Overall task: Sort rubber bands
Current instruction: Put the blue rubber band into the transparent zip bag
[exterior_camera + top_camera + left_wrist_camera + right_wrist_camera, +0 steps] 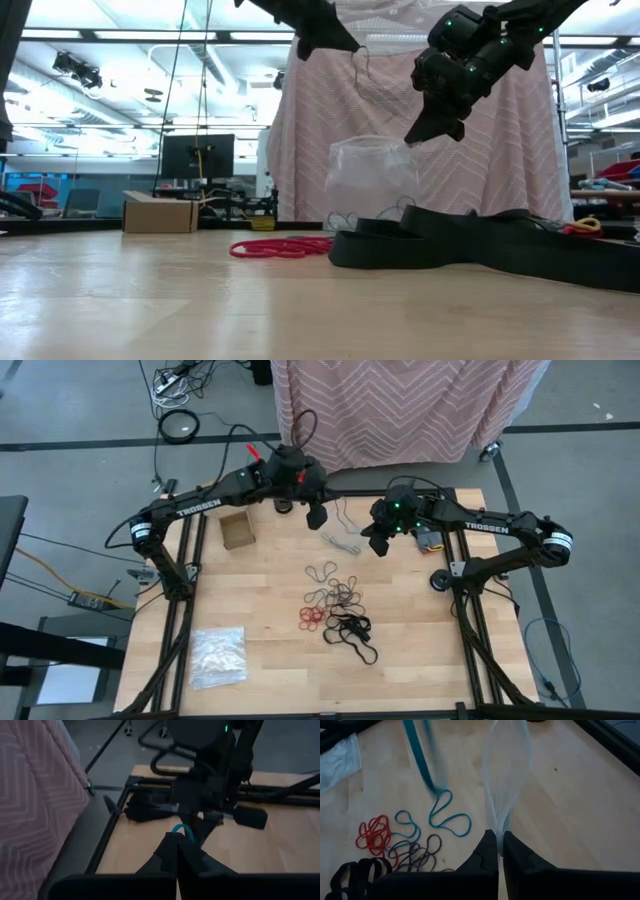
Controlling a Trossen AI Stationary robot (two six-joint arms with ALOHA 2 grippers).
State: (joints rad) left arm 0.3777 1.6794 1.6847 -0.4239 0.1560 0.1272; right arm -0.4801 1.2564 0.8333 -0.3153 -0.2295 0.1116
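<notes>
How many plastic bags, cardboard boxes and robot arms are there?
Clear plastic bags: 2 (one lying on the table at, one hanging from the shut jaws of the right gripper)
Cardboard box: 1
Robot arms: 2 (left, right)
Total: 5

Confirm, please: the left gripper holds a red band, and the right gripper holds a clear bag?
Not quite. The band in the left gripper is blue-teal, not red, as the left wrist view shows. The right gripper does hold a clear bag.
</notes>
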